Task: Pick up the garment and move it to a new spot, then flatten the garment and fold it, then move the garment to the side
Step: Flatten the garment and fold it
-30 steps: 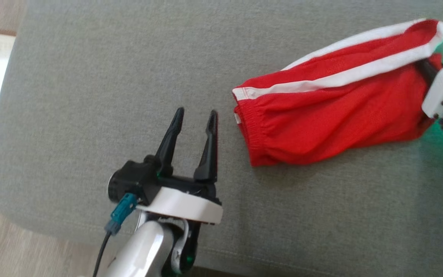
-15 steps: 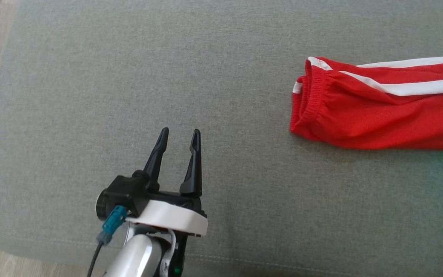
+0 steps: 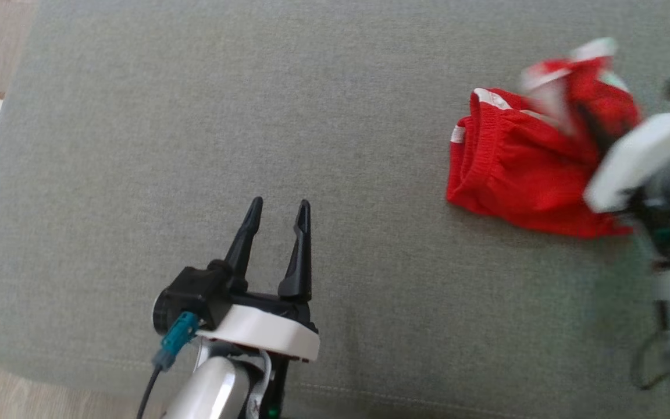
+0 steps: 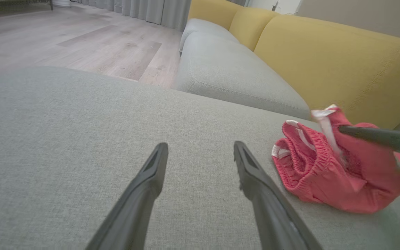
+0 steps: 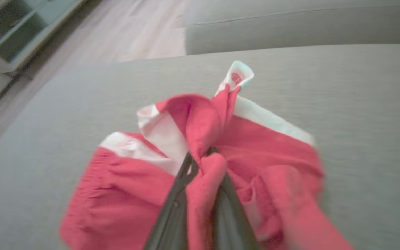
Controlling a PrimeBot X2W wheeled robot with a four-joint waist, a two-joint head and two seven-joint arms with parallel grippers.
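The garment (image 3: 509, 186), red shorts with white side stripes, is clamped in the right gripper (image 5: 203, 154). In the right wrist view its two dark fingers close on a fold of red cloth that bulges up between them. In the head view that gripper (image 3: 594, 131) comes in from 3 o'clock, blurred. The cloth around it is bunched and raised, and a white-edged corner sticks up toward 1 o'clock. The rest of the shorts lies on the grey cushion (image 3: 335, 116), at about 2 o'clock in the head view. Crumpled as it is, its long axis runs roughly from 9 to 3 o'clock, and the elastic waistband opens toward 9 o'clock.

The left gripper (image 3: 280, 203) is at 7 o'clock, well apart from the shorts. Its fingers are spread, hold nothing and point toward 12, and grey fabric stretches between it and the waistband.

In the left wrist view a second grey seat (image 4: 227, 76) and a yellow sofa back (image 4: 342, 62) stand behind the shorts. Wooden floor (image 4: 82, 38) lies at 11 o'clock.
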